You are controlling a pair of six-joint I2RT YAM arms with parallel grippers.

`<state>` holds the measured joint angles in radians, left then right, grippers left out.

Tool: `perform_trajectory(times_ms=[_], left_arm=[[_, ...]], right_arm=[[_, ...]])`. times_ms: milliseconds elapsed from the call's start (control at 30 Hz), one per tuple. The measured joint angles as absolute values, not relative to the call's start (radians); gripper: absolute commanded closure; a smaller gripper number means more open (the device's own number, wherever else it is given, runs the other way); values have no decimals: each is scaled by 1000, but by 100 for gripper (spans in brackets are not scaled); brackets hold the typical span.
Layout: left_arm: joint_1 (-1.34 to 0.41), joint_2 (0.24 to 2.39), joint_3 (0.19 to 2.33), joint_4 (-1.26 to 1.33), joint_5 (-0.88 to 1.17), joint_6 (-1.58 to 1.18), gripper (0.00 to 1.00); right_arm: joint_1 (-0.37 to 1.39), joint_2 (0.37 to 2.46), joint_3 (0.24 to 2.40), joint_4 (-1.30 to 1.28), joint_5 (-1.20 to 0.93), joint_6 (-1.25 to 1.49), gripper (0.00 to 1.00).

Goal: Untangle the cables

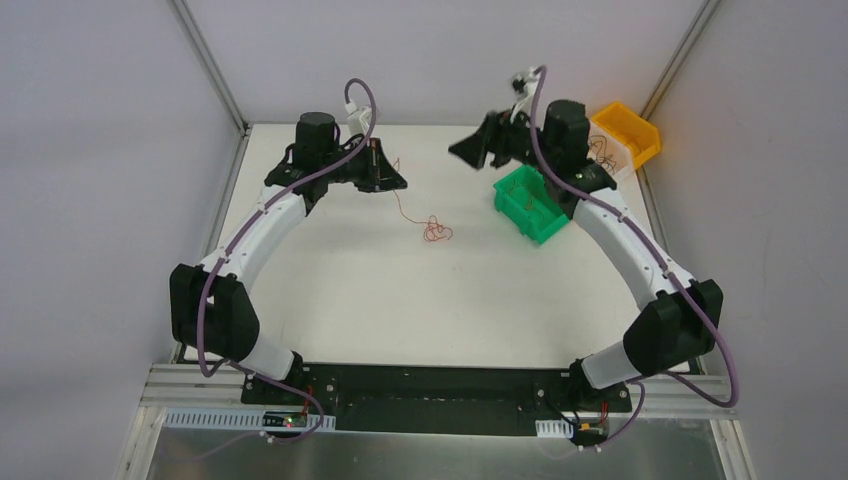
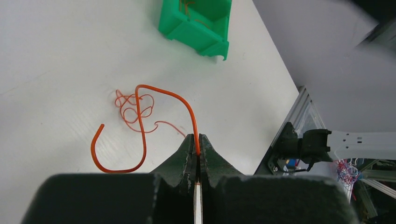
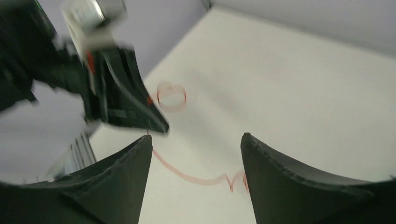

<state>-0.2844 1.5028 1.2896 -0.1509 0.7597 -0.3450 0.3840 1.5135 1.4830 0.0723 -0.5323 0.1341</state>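
Observation:
The cables show as a small tangle of thin red-orange wires (image 1: 437, 231) on the white table; it also shows in the left wrist view (image 2: 134, 109). My left gripper (image 1: 397, 181) (image 2: 196, 142) is shut on one orange wire (image 2: 140, 121) and holds it above the table. That wire arcs up from the jaws and ends in a free hook at the left. In the top view a wire strand (image 1: 405, 207) runs from the gripper down to the tangle. My right gripper (image 1: 470, 150) (image 3: 196, 144) is open and empty, raised to the right of the left gripper. A blurred wire strand (image 3: 196, 179) shows between its fingers.
A green bin (image 1: 530, 205) (image 2: 201, 23) with a few wires inside stands right of the tangle. A yellow bin (image 1: 627, 135) stands at the back right corner. The left gripper (image 3: 116, 98) shows blurred in the right wrist view. The table's right edge (image 2: 280, 70) is near.

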Motion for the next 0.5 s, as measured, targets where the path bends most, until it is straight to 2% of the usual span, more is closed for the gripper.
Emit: perform_trajectory(times_ms=[200, 500], left_arm=[[-284, 1499, 1338, -102, 797, -454, 100], [-279, 1499, 1420, -2, 894, -620, 100]], right_arm=[[475, 1456, 1171, 6, -609, -109, 25], [561, 1506, 1066, 207, -622, -278, 14]])
